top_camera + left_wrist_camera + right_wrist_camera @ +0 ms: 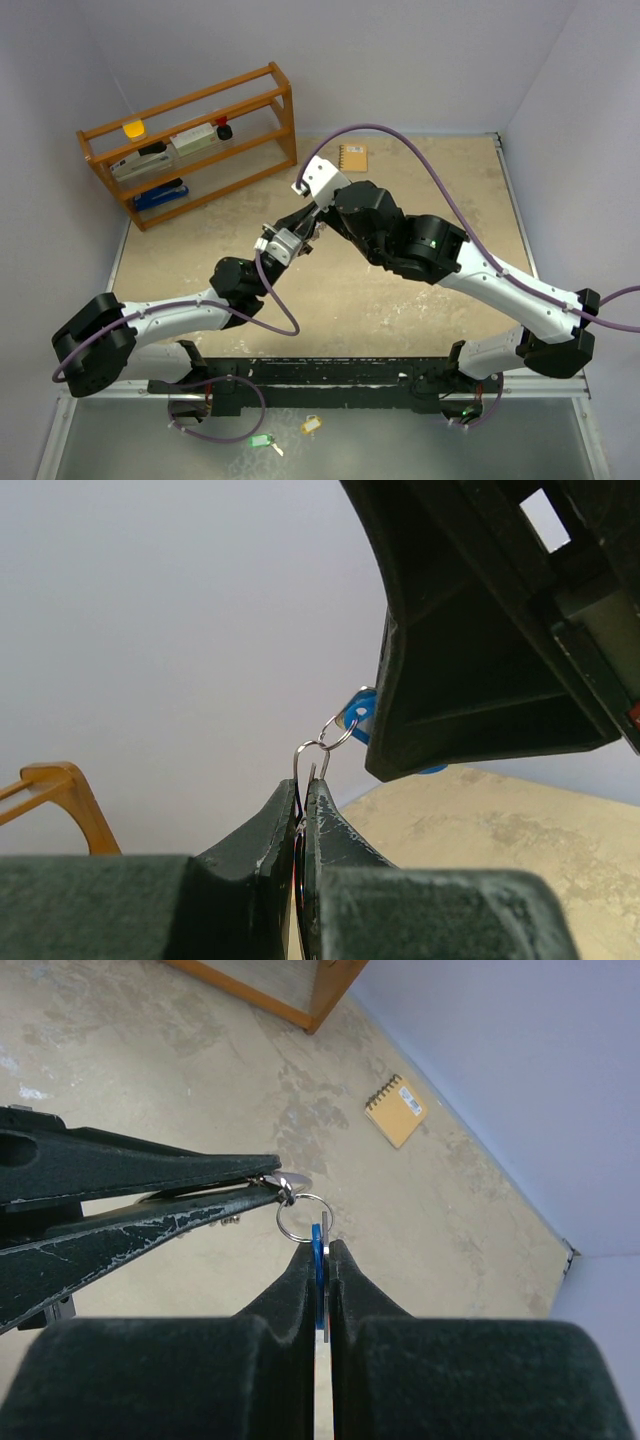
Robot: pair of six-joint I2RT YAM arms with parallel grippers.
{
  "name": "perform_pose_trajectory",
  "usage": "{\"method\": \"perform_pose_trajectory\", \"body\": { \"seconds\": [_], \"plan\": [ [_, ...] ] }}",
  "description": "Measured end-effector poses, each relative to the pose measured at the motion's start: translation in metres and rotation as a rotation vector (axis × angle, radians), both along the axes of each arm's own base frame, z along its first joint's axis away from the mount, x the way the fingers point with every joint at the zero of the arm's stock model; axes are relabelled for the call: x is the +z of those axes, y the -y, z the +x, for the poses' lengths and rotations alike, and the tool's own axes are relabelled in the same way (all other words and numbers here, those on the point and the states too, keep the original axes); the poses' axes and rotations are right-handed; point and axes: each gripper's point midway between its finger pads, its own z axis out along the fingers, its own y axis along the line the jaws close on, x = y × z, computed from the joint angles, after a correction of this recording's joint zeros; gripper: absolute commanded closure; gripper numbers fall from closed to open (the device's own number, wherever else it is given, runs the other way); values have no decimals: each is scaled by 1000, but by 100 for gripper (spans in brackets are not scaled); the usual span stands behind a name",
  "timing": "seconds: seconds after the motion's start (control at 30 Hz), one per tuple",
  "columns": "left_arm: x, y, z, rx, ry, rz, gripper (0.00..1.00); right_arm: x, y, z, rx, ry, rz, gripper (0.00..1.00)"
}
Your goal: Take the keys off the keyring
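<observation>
Above the middle of the table the two grippers meet tip to tip. My left gripper (296, 231) (303, 786) is shut on the keyring (296, 762), whose thin silver wire loop pokes out above the fingertips. A small split ring (330, 746) (278, 1221) links that loop to the blue-tagged key (358, 710) (316, 1232). My right gripper (317, 216) (322, 1244) is shut on this key, with the blue tag and the metal blade pinched edge-on between its pads. The left fingers (150, 1185) reach in from the left of the right wrist view.
An orange wooden shelf (190, 140) with small items stands at the back left. A tan spiral notebook (352, 157) (396, 1110) lies near the back wall. A green tag (260, 440) and a yellow tag (311, 425) lie on the near ledge below the arm bases.
</observation>
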Motion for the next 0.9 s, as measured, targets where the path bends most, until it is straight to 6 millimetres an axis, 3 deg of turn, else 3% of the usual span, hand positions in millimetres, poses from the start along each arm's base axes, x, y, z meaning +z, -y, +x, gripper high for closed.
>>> {"method": "perform_pose_trajectory", "body": {
  "seconds": [0.33, 0.9],
  "plan": [
    [11, -2, -4, -2, 9, 33, 100, -3, 1, -4, -10, -3, 98, 100],
    [30, -16, -19, -53, 6, -43, 100, -7, -24, -11, 85, -35, 196, 100]
  ]
}}
